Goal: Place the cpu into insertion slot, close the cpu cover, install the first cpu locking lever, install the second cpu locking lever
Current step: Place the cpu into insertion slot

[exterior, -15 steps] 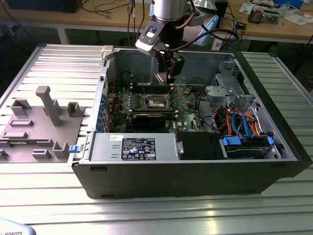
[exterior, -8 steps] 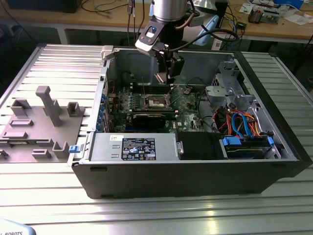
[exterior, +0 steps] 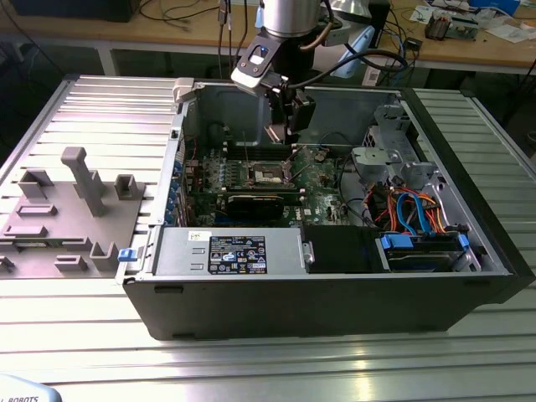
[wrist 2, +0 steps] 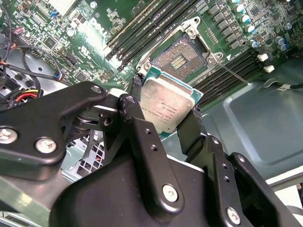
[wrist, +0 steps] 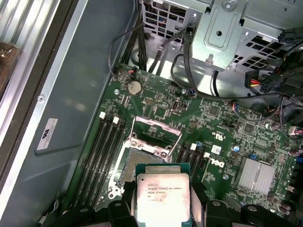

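Note:
My gripper (wrist 2: pixel 165 113) is shut on the cpu (wrist 2: pixel 166 105), a flat square chip with a silvery face and a green rim, gripped at two opposite edges by the black fingers (wrist 2: pixel 136 118). The cpu (wrist: pixel 163 195) hangs above the motherboard, a little to one side of the open insertion slot (wrist: pixel 141 163) with its bare contact field (wrist 2: pixel 182 56). The cpu cover (wrist: pixel 156 135), a silvery frame, stands raised at the slot's far edge. A thin locking lever (wrist 2: pixel 234 74) sticks out beside the slot. In the exterior view the gripper (exterior: pixel 280 132) hovers over the slot (exterior: pixel 270 174) inside the open computer case.
Memory slots (wrist: pixel 102 151) flank the socket. A metal drive cage (exterior: pixel 394 155) and bundled cables (exterior: pixel 410 205) fill the case on the exterior view's right, a power supply (exterior: pixel 226 251) the front. A grey fixture block (exterior: pixel 75 201) stands on the ribbed table (exterior: pixel 268 360).

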Tool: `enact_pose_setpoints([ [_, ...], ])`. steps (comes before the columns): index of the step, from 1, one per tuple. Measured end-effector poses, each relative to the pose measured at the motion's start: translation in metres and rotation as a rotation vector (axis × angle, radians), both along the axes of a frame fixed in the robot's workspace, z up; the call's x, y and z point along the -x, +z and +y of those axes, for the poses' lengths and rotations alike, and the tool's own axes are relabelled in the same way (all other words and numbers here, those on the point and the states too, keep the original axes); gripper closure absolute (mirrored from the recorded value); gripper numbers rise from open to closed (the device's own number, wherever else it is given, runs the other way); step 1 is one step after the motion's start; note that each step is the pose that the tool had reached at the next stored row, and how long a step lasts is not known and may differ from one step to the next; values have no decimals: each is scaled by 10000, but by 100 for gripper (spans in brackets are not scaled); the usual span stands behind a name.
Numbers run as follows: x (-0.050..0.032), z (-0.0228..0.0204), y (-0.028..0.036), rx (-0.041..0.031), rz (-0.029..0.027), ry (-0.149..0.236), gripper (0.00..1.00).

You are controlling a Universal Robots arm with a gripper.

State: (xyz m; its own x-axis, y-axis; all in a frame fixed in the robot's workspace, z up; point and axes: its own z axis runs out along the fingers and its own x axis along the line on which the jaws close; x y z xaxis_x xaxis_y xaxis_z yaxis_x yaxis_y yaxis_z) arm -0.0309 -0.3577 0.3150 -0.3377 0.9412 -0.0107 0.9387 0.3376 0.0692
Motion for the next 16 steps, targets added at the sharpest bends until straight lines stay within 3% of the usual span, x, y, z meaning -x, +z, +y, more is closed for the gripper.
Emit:
enact_pose_setpoints([
  [16,0,0,-9,7,0,-150,46],
])
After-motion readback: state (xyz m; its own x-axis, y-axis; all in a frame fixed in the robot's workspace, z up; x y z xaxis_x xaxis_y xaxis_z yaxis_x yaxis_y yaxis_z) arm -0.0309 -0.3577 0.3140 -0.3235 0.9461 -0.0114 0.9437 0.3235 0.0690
